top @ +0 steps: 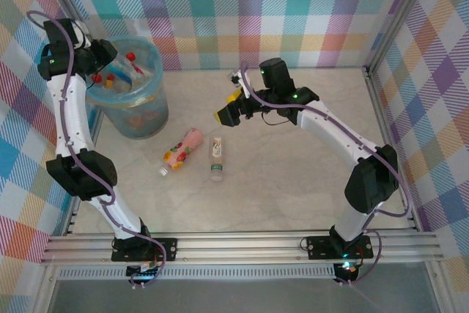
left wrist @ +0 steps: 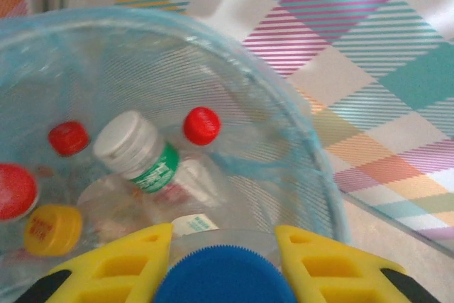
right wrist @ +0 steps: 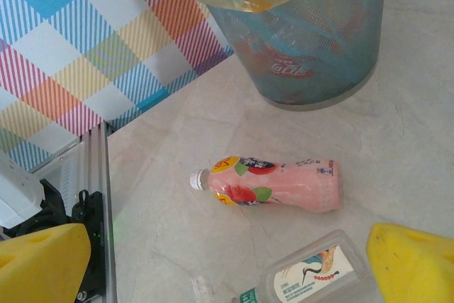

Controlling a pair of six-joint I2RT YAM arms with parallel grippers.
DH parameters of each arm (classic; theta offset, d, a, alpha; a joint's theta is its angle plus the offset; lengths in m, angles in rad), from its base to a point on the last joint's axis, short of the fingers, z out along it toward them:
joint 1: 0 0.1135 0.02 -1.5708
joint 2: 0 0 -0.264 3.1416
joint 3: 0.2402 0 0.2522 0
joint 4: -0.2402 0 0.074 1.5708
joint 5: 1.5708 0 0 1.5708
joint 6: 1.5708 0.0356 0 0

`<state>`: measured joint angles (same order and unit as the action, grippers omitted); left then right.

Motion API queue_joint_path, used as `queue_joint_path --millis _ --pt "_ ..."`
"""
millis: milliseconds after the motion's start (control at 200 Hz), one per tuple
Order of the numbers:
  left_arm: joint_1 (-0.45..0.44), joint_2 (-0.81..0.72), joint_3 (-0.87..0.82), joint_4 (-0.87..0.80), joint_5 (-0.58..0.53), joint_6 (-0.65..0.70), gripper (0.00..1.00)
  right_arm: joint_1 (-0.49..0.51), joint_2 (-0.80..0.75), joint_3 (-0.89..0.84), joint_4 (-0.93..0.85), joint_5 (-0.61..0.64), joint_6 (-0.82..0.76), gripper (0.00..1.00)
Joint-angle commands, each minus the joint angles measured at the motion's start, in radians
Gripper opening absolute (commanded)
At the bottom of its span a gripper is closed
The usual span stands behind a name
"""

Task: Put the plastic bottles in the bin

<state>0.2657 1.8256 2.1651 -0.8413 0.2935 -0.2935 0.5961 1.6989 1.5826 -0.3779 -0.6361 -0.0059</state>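
While the blue-capped bottle [left wrist: 223, 278] is sitting between the yellow fingers [left wrist: 120, 264] of the left gripper [left wrist: 221, 239], cap toward the wrist camera and clear shoulder pinched on both sides, the jaws are gripping it and holding it right over the mouth of the bin [left wrist: 312, 154]. Judging from that, the step in hand is the drop. The jaws are hanging inside the line of the rim, so a clean release looks like all it is needing, with both fingers spreading evenly so the bottle is falling straight rather than tipping toward the blue-bag edge just beyond the right-hand finger. Below and ahead of the fingertips, the bin is holding a heap of bottles: a white-capped bottle with a green label [left wrist: 138, 154] is lying tilted on top, red caps [left wrist: 201, 125] are showing either side of it, and a yellow cap [left wrist: 53, 230] is sitting near the left-hand finger. The pile is lying well below the rim, so room is not looking like a problem. Outward on the table [right wrist: 177, 140], the right gripper [right wrist: 230, 239] is hovering with its jaws spread wide and gripping nothing, above two bottles lying on their sides: a pink drink bottle [right wrist: 277, 186] ahead of the jaws, toward the bin, and a white-labelled bottle [right wrist: 312, 274] between them, closer to the right-hand finger.
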Motion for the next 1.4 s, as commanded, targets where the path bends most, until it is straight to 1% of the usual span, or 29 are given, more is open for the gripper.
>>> queue_joint_path --millis 0,100,220,355,490,565,715,845,930,1015,1085,1175,1395 --pt "-0.053 0.02 0.117 -0.028 -0.05 0.03 0.07 -0.001 0.003 0.017 -0.021 -0.013 0.022 0.99" --pt "-0.071 0.043 0.185 -0.032 -0.12 0.042 0.06 0.001 -0.002 0.016 -0.024 -0.013 0.027 1.0" --pt "-0.079 0.045 0.23 -0.089 -0.201 0.079 0.04 0.001 -0.008 0.013 -0.036 -0.004 0.028 1.0" --pt "-0.078 -0.009 0.228 -0.123 -0.339 0.175 0.01 0.001 -0.015 0.006 -0.039 -0.004 0.033 1.0" --pt "-0.068 -0.026 0.275 -0.19 -0.434 0.268 0.0 0.002 -0.015 0.01 -0.046 -0.002 0.038 0.99" --pt "-0.062 -0.017 0.275 -0.227 -0.473 0.294 0.0 0.004 -0.018 0.004 -0.033 0.0 0.045 1.0" --pt "-0.038 -0.02 0.176 -0.228 -0.484 0.3 0.0 0.005 -0.016 -0.015 -0.019 -0.004 0.054 0.99" --pt "-0.021 -0.016 0.08 -0.168 -0.499 0.31 0.0 0.005 -0.016 -0.021 -0.039 0.005 0.04 1.0" --pt "-0.015 -0.003 0.044 -0.139 -0.495 0.321 0.0 0.005 -0.013 -0.024 -0.047 0.013 0.031 1.0" --pt "-0.015 -0.016 -0.029 -0.076 -0.485 0.332 0.0 0.005 -0.01 -0.023 -0.049 0.016 0.026 1.0" --pt "-0.014 -0.025 -0.08 -0.031 -0.456 0.338 0.0 0.005 -0.005 -0.024 -0.049 0.016 0.026 1.0" --pt "-0.014 -0.022 -0.108 -0.022 -0.42 0.336 0.0 0.005 0.007 -0.019 -0.05 0.012 0.031 1.0" --pt "-0.018 -0.042 -0.12 -0.017 -0.232 0.28 0.0 0.005 0.038 0.018 -0.064 -0.004 0.043 1.0"
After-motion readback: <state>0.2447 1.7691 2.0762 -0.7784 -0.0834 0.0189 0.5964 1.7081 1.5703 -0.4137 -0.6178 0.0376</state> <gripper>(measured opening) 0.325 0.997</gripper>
